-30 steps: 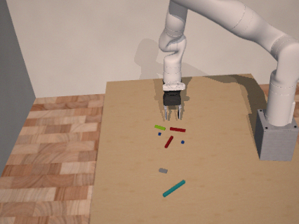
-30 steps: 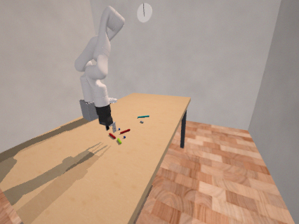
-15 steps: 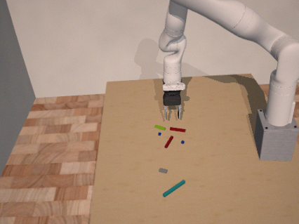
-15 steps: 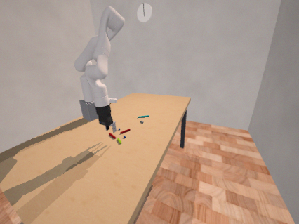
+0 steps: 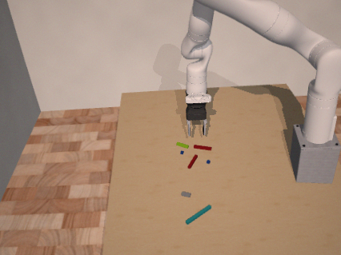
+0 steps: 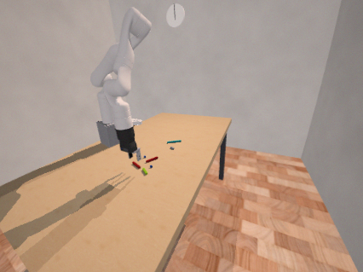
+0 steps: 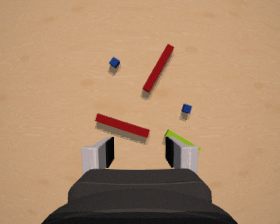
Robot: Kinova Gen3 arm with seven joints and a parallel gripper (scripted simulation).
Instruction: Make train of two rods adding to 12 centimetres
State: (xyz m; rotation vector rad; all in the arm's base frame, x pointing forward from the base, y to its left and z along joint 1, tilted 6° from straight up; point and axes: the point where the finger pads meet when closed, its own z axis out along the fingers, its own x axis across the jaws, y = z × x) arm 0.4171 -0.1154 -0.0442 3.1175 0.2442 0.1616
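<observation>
My gripper is open and empty, hovering above the table just behind the rods; it also shows in the wrist view and in the exterior view. A lime rod lies flat below its left finger, partly hidden by a finger in the wrist view. One red rod lies next to it, just ahead of the fingers. A second red rod lies slanted a little nearer the camera. Two small blue rods lie beside them.
A grey rod and a turquoise rod lie further towards the table's front. The robot's grey base stands at the right edge. The table's left edge drops to a wooden floor.
</observation>
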